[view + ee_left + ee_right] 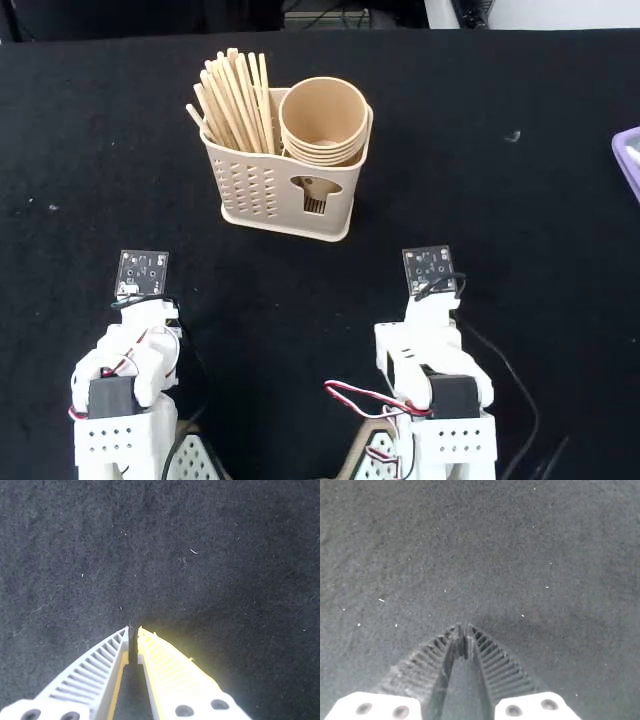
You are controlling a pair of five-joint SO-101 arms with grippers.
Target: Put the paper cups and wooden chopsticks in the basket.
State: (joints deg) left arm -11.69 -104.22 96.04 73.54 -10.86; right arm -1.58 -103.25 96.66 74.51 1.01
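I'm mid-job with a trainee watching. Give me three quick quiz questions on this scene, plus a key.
1. True or false: the paper cups sit stacked inside the basket.
2. Where are the wooden chopsticks? A) standing in the basket beside the cups, B) inside the top cup, C) lying loose outside the basket.
3. Fill in: the left pincer and right pincer are both ____.
Key: 1 true; 2 A; 3 shut.

Black cloth-covered table (520, 300), purple object (630, 160) at right edge
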